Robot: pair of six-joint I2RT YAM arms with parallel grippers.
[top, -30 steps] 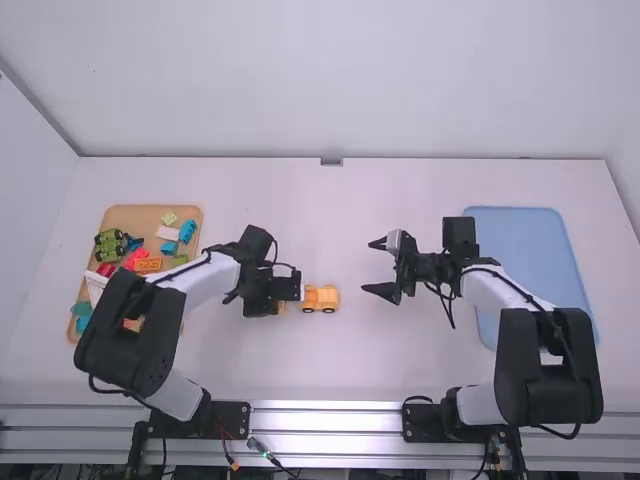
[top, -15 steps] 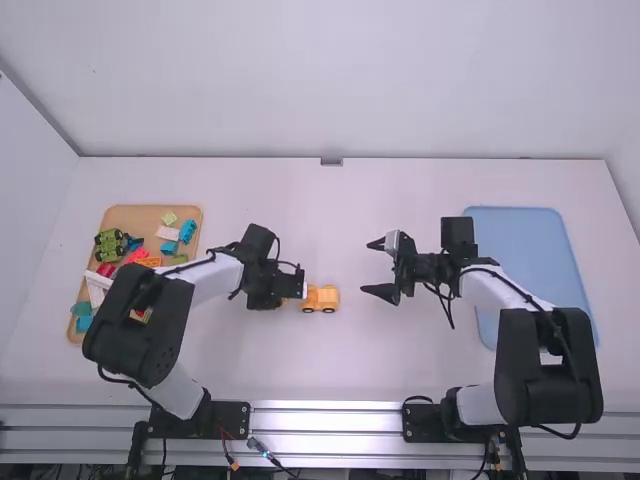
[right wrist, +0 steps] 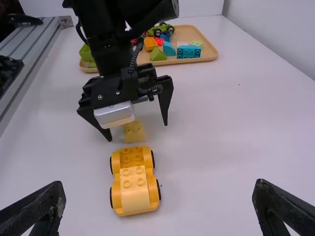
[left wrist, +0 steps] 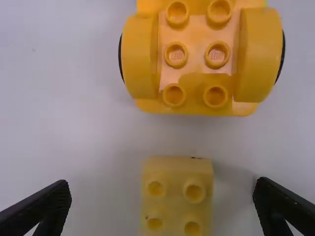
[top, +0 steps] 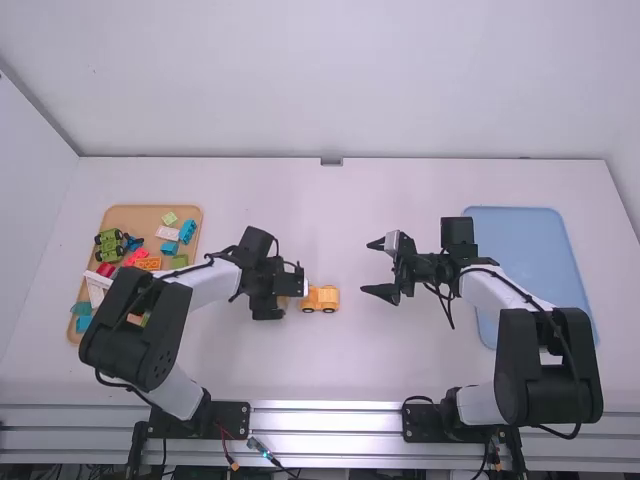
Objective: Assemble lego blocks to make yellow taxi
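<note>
On a white table beside pale walls, left gripper and right gripper, both unclenched.

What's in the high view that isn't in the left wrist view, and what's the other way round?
High view, not left wrist view: the blue tray, the wooden tray with a green toy vehicle, and the right gripper.

Left wrist view, not high view: four round studs on the small yellow block.

Both: the yellow wheeled base, the left gripper and the white table.
</note>
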